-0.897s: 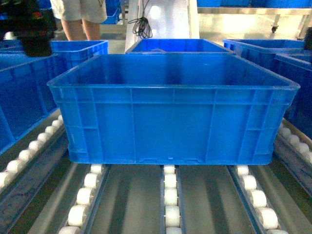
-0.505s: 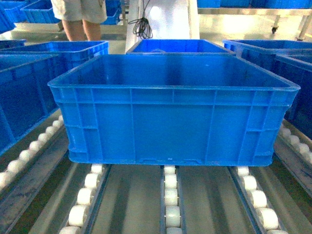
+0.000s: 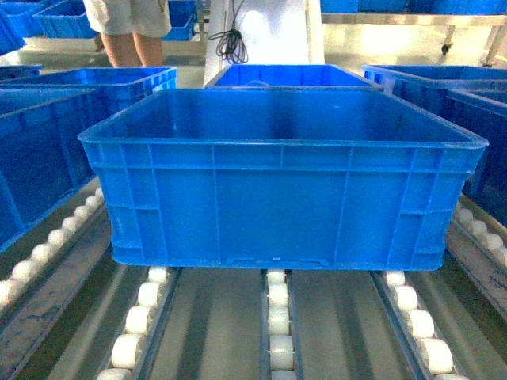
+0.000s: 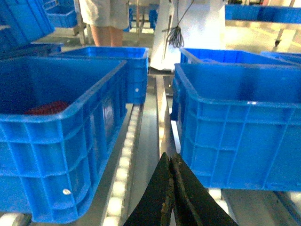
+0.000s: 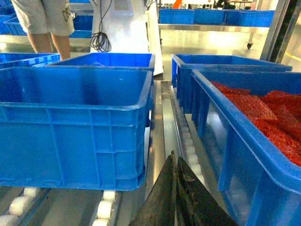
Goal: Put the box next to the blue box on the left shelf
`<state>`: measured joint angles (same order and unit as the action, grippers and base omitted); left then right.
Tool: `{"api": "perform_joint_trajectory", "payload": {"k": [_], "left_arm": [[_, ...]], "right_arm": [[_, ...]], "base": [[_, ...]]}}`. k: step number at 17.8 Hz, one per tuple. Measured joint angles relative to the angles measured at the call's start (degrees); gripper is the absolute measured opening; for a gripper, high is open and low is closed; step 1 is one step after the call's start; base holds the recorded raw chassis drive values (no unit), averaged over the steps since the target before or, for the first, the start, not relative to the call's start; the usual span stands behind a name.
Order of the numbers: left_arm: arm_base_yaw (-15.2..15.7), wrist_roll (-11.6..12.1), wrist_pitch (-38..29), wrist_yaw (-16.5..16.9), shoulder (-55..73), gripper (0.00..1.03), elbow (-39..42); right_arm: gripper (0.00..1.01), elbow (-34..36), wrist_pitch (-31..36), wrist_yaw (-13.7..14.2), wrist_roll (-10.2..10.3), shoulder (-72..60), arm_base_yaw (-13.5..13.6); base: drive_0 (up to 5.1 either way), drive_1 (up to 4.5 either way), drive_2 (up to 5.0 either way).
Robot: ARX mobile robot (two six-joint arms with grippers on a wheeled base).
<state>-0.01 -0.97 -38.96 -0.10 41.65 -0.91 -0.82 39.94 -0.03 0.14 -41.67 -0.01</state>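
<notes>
The box, a large open-topped blue crate, rests on the white rollers of the left shelf in the middle lane. A blue box stands in the lane to its left. In the left wrist view my left gripper is shut and empty, low in the gap between that blue box and the box. My right gripper is shut and empty in the gap on the box's right side. Neither gripper shows in the head view.
A crate holding red material fills the lane to the right. More blue crates stand behind the box. A person and a white post with a hanging cable stand beyond the rack.
A dark arm that showed at the upper left of the head view has left that view. The box has not moved.
</notes>
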Motion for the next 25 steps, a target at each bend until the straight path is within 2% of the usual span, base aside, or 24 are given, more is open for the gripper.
{"api": "perform_joint_trajectory", "payload": {"k": [3, 4, 9, 14, 15, 16, 17, 18, 22, 24, 25], "left_arm": [[0.0, 0.0, 8.1, 0.1, -10.0, 0.01, 0.0], [0.0, 0.0, 14.3, 0.1, -17.0, 0.01, 0.0], [0.0, 0.0, 23.1, 0.1, -25.7, 0.01, 0.1], [0.0, 0.0, 28.9, 0.1, -31.6, 0.01, 0.1], [0.0, 0.0, 33.4, 0.0, -34.9, 0.01, 0.0], [0.0, 0.0, 40.0, -0.1, -40.4, 0.01, 0.0], [0.0, 0.1, 38.4, -0.1, -41.0, 0.01, -0.2], [0.0, 0.1, 39.8, -0.2, -41.0, 0.01, 0.0], [0.0, 0.2, 39.4, 0.1, -41.0, 0.01, 0.0], [0.0, 0.1, 39.3, 0.1, -41.0, 0.02, 0.0], [0.0, 0.2, 39.3, 0.1, -41.0, 0.07, 0.0]], "right_arm": [[0.01, 0.0, -8.3, 0.0, 0.0, 9.0, 0.0], [0.01, 0.0, -14.8, 0.0, 0.0, 16.3, 0.0], [0.01, 0.1, -23.6, 0.0, 0.0, 25.5, 0.0], [0.01, 0.1, -29.6, 0.0, 0.0, 31.4, 0.0], [0.01, 0.0, -32.3, 0.0, 0.0, 33.3, 0.0], [0.01, 0.0, -40.5, 0.0, 0.0, 39.5, 0.0], [0.01, -0.1, -39.0, -0.1, 0.0, 41.4, 0.0], [0.01, 0.0, -40.8, 0.0, 0.0, 41.4, 0.0], [0.01, 0.0, -40.3, 0.0, 0.0, 41.4, 0.0], [0.06, 0.0, -40.2, 0.0, 0.0, 41.4, 0.0], [0.11, 0.0, -40.2, 0.0, 0.0, 41.4, 0.0]], "base": [[0.0, 0.0, 0.0], [0.0, 0.0, 0.0], [0.0, 0.0, 0.0], [0.0, 0.0, 0.0], [0.0, 0.0, 0.0], [0.0, 0.0, 0.0], [0.0, 0.0, 0.0], [0.0, 0.0, 0.0], [0.0, 0.0, 0.0], [0.0, 0.0, 0.0], [0.0, 0.0, 0.0]]}}
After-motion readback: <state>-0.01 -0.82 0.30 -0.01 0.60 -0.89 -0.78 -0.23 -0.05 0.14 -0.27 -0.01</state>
